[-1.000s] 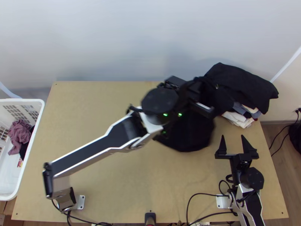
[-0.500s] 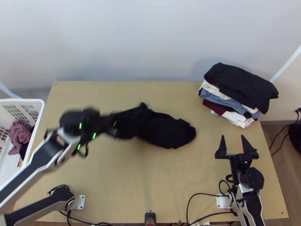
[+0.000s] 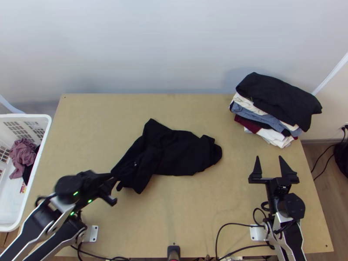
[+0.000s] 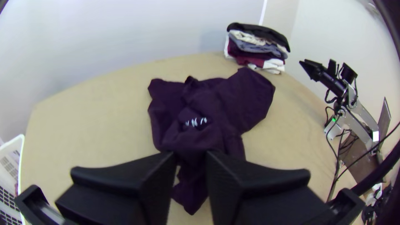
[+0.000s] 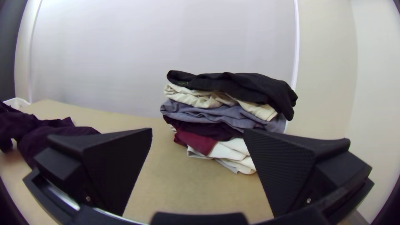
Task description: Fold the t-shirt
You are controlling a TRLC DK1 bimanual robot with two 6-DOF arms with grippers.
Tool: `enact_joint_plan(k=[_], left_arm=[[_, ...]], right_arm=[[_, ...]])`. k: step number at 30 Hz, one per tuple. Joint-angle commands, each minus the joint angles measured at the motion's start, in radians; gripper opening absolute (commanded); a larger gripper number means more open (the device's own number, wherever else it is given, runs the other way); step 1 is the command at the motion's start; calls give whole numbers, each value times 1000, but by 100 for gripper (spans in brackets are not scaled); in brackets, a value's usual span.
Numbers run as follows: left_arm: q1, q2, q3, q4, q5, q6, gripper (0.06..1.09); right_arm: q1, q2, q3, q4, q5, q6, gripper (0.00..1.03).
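The black t-shirt (image 3: 180,152) lies bunched on the mid-table, its near-left end partly hidden by the left gripper (image 3: 114,182), whose fingers are a little apart, cloth between. The right gripper (image 3: 269,157) is wide open. Bare table (image 3: 209,209) lies between it and the t-shirt.

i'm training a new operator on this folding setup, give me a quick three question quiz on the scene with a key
1. True or false: the right gripper's jaws are spread apart.
2. Choose one: the t-shirt lies
a) folded in a neat square
b) rumpled and uneven
c) in the laundry basket
3. Fill in: the stack of folded clothes has a ____ garment on top.

Key: 1 true; 2 b; 3 black
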Motion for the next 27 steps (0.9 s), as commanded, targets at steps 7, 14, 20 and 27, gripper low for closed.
enact_joint_plan(k=[7,14,20,27], left_arm=[[14,-81,-19,32,10,53,79],[66,157,124,22,11,2,105],[142,379,279,-3,11,-4,105],[226,663,554,-185,11,-11,105]], right_arm=[[-3,-4,-10,-7,3,-15,99],[-3,-4,-10,-7,3,-15,99],[-3,-4,-10,-8,3,-15,99],[-3,-4,-10,-8,3,-15,99]])
